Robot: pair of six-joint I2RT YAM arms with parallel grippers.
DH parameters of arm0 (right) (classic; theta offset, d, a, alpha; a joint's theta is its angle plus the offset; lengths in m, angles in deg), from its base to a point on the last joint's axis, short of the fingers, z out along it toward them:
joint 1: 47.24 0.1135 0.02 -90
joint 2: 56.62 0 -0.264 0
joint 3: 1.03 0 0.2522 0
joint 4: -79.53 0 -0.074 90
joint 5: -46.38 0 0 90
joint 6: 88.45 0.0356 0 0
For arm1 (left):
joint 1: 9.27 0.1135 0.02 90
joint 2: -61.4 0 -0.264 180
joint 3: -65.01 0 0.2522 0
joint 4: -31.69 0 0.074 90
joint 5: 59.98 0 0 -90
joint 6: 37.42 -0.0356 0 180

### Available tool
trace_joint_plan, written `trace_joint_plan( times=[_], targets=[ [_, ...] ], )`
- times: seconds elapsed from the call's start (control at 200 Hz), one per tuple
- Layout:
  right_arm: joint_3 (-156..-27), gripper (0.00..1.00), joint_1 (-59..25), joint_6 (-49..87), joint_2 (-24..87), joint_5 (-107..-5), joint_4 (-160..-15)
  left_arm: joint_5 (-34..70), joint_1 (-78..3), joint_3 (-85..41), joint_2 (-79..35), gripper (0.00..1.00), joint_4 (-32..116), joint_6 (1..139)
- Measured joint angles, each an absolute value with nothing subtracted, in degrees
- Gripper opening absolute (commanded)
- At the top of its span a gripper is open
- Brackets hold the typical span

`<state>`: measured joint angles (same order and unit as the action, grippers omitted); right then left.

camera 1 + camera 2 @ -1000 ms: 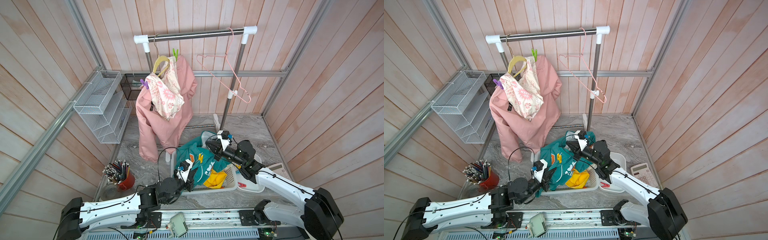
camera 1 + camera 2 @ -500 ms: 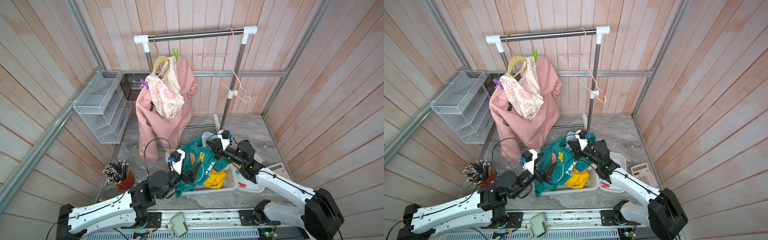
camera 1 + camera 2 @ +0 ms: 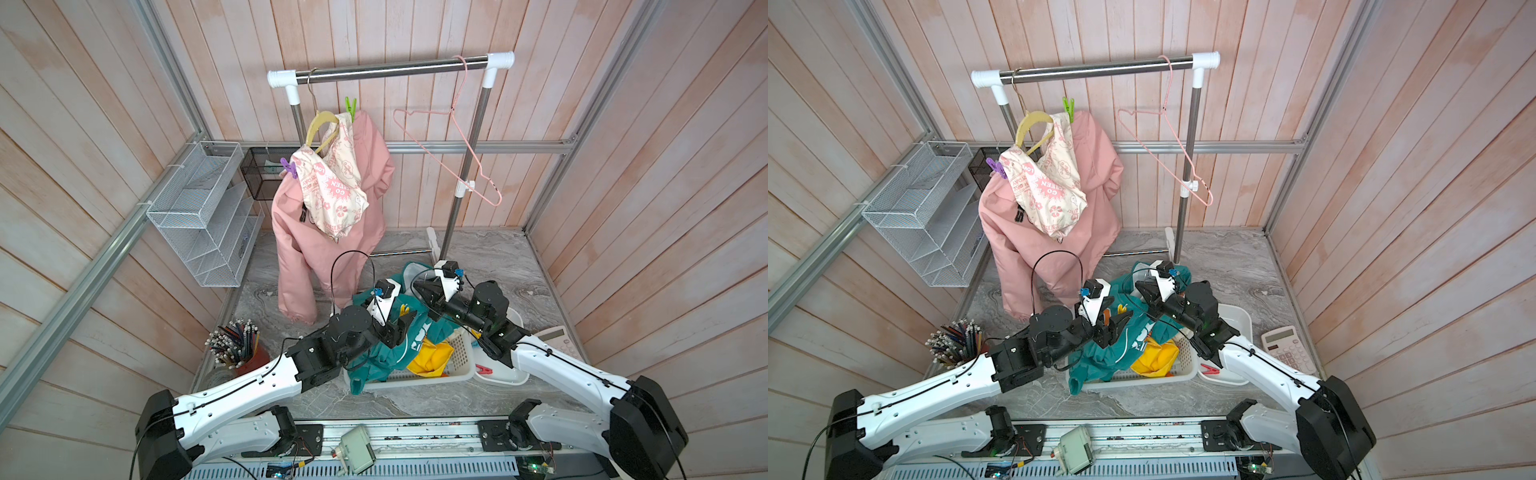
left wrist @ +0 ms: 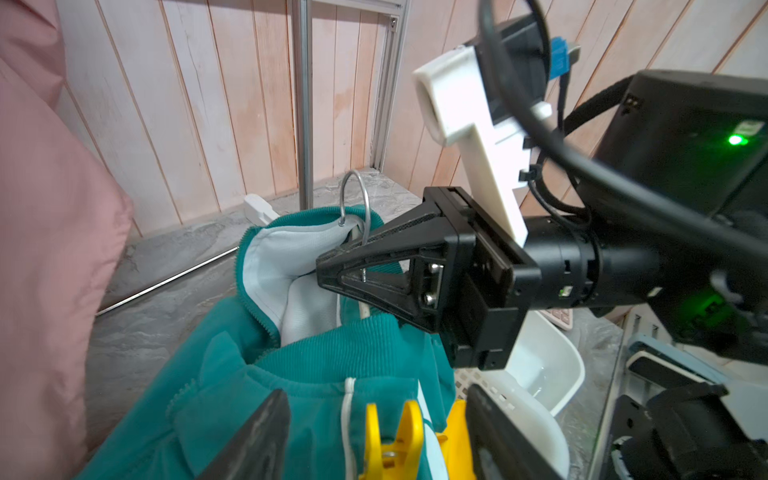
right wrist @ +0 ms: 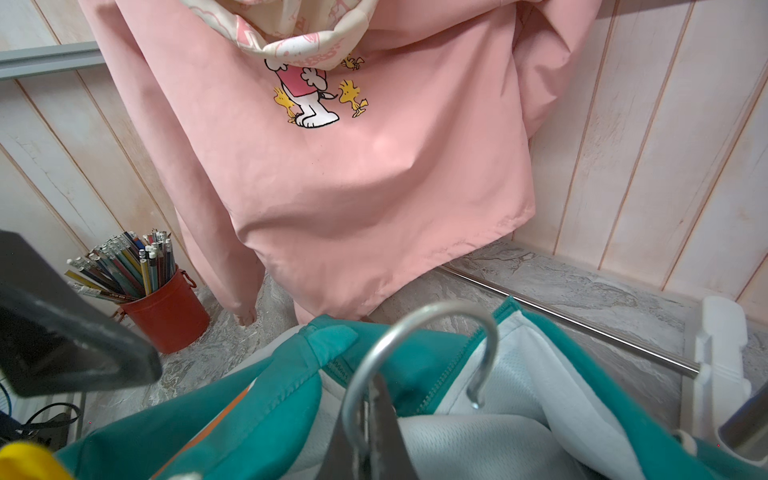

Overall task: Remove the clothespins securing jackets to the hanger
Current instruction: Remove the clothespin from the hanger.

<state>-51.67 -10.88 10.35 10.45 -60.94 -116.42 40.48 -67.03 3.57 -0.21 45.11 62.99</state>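
At lower centre in both top views, the left hand (image 3: 402, 326) is over the teal corduroy jacket (image 3: 390, 359), which lies draped in the white slatted plastic basket (image 3: 419, 380). Its jaws stand apart on either side of a yellow plastic clothespin (image 4: 392, 436) clipped to that jacket, touching neither side. The right hand (image 4: 328, 264) is clamped on the jacket's silver wire hanger hook (image 5: 446, 306).

Around me: pinkish plank walls (image 3: 665, 166), grey marbled worktop (image 3: 498, 257), steel clothes rail (image 3: 390, 68) at the back, white wire rack (image 3: 199, 216) on my left.
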Motion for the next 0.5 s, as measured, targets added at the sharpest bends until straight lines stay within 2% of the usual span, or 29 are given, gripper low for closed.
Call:
trace_joint_plan(
  times=[0.165,0.41,0.5],
  targets=[
    [-51.67,0.00,-10.88,10.35,10.45,-60.62,-116.24,39.48,-66.35,2.76,-0.91,0.50,45.44,63.10],
    [-51.69,0.00,-10.88,10.35,10.45,-60.18,-116.22,37.84,-65.67,0.86,-3.40,0.48,46.55,63.12],
    [-51.69,0.00,-10.88,10.35,10.45,-59.98,-116.22,37.51,-65.54,0.00,-3.99,0.43,47.64,63.10]
  ],
)
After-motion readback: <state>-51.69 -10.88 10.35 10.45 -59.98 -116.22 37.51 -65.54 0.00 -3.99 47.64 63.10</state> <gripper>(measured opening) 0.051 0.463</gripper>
